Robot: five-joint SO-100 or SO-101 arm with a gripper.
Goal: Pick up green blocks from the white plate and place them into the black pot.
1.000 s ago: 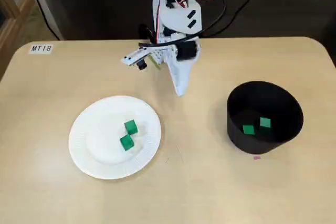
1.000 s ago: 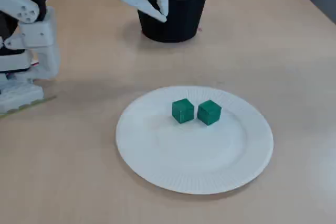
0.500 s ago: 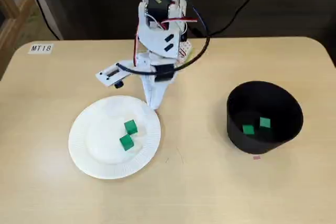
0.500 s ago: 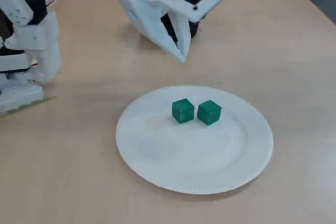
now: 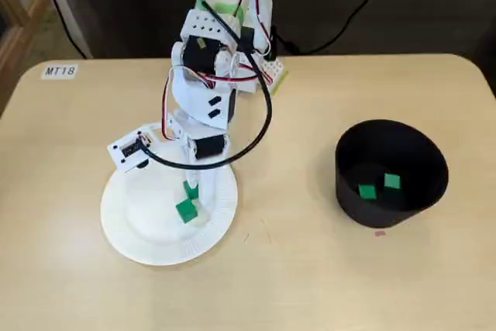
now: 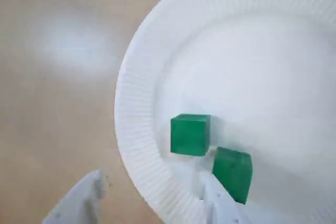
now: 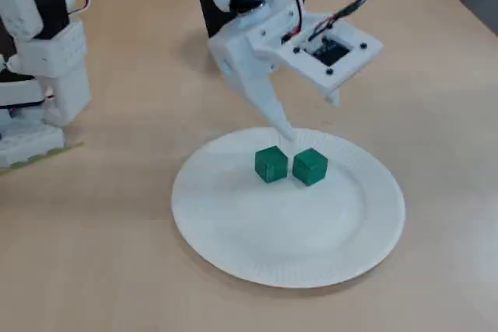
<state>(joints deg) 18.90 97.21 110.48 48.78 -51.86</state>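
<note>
Two green blocks [image 7: 271, 164] [image 7: 310, 166] lie side by side on the white paper plate [image 7: 288, 254]; the wrist view shows them as one block [image 6: 190, 135] and a second [image 6: 232, 173] near the plate's rim [image 6: 134, 129]. My gripper [image 7: 285, 130] hangs well above the plate's far edge, close behind the blocks, touching neither. In the wrist view my gripper [image 6: 152, 179] is open and empty. In the top-down fixed view the arm partly hides one block [image 5: 191, 190]. The black pot [image 5: 391, 145] stands to the right with two green blocks [image 5: 366, 191] [image 5: 392, 181] inside.
The arm's base [image 7: 43, 60] stands at the left in a fixed view. A label reading MT18 [image 5: 60, 71] is stuck at the table's far left corner. A small pink mark [image 5: 379, 232] lies in front of the pot. Cables trail off behind the table.
The arm swung from beside the pot over to the plate and came down, so the gripper now hangs well above the plate's edge by the blocks. The blocks did not move.
</note>
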